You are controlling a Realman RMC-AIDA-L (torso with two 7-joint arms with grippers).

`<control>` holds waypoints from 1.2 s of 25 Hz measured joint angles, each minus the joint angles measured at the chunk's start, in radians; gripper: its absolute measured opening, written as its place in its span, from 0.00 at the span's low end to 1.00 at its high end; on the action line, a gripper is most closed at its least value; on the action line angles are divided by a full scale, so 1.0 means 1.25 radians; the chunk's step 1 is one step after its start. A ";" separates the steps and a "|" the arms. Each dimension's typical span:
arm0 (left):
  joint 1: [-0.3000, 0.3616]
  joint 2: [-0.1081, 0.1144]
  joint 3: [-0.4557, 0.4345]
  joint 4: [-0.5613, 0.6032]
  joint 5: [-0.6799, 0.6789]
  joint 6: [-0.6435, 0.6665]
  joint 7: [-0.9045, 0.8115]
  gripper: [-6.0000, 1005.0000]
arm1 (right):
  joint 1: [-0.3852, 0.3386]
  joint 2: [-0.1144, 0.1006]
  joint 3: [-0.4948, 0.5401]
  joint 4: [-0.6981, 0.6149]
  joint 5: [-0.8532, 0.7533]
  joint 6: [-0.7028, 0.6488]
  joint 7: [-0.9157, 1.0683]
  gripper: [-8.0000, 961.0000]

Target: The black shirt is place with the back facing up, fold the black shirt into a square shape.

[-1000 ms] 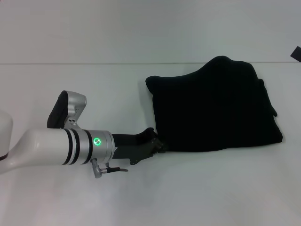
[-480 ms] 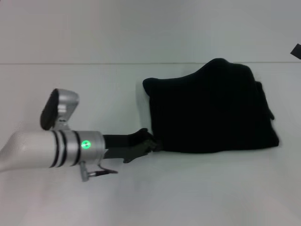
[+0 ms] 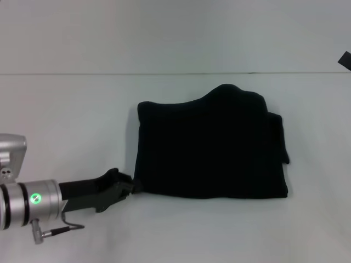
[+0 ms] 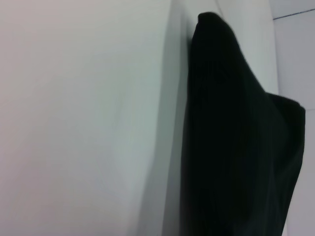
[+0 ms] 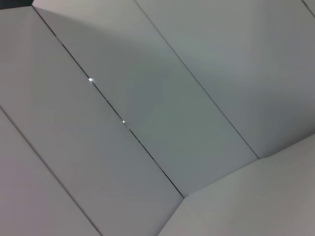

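The black shirt lies folded into a rough rectangle on the white table, with a bump along its far edge and layered edges on its right side. My left gripper reaches in from the lower left and is shut on the shirt's near left corner. The left wrist view shows the shirt as a dark mass beside the bare table; no fingers show there. Only the tip of my right gripper appears in the head view.
The dark tip of my right gripper pokes in at the right edge beyond the table's far seam. White table surface surrounds the shirt on all sides. The right wrist view shows only pale panels.
My left arm has pulled back to the left and nearer me, dragging the shirt with it. The whole shirt has slid leftward across the table.
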 joint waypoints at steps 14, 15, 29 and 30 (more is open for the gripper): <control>-0.025 0.065 -0.195 0.041 0.156 0.144 0.022 0.15 | 0.005 -0.008 -0.007 0.001 -0.018 0.007 -0.007 0.73; -0.023 0.072 -0.226 0.061 0.162 0.155 0.052 0.15 | 0.004 -0.010 -0.009 -0.003 -0.027 0.005 -0.011 0.73; -0.141 0.080 -0.214 0.110 0.148 0.258 0.594 0.60 | -0.030 0.059 -0.012 -0.138 -0.215 -0.101 -0.276 0.73; -0.153 0.077 -0.205 0.110 0.147 0.258 0.616 0.65 | -0.027 0.060 -0.015 -0.130 -0.218 -0.108 -0.295 0.73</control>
